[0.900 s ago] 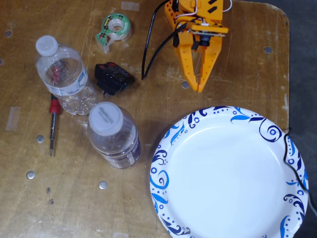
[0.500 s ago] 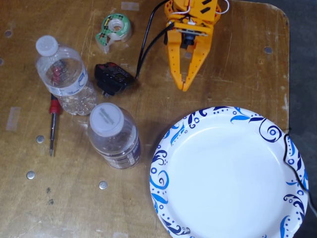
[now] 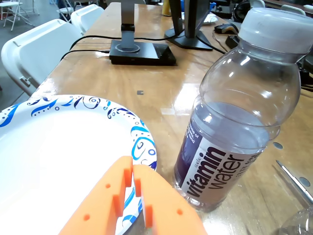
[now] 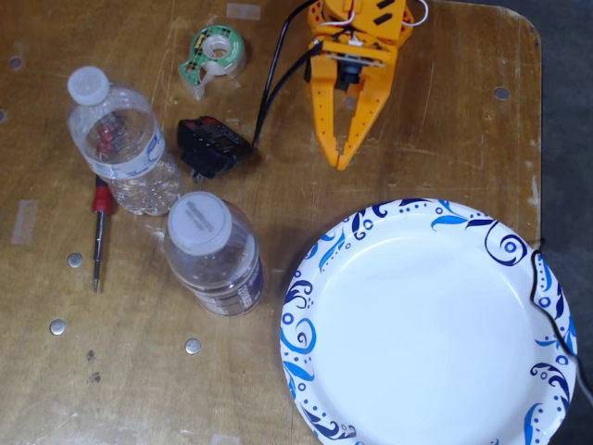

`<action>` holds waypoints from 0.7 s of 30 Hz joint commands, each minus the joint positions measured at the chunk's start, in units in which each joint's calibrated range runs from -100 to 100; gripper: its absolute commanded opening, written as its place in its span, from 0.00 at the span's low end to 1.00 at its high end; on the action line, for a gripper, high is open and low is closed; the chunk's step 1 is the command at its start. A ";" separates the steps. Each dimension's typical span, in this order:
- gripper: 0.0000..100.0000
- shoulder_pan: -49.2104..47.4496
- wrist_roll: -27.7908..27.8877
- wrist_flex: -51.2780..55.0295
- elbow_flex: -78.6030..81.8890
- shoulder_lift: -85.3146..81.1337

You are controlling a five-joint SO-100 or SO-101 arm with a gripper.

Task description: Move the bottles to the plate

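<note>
Two bottles: vitaminwater bottle (image 4: 214,255) and slimmer bottle (image 4: 120,144) upright left of plate (image 4: 306,306); gripper (image 4: 339,159) closed, empty, at far side.

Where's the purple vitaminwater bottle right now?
In the fixed view the vitaminwater bottle stands upright, left of the plate and below-right of the slimmer bottle.

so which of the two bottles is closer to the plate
The vitaminwater bottle, wider with the purple label, stands just beside the plate rim. The slimmer white-blue labelled bottle stands farther off, near the screwdriver.
</note>
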 commanded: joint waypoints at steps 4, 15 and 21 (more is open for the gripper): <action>0.01 -0.25 0.17 -9.25 0.09 -0.50; 0.01 0.29 0.17 -14.21 0.36 -0.50; 0.01 0.40 0.17 -14.47 0.36 -0.50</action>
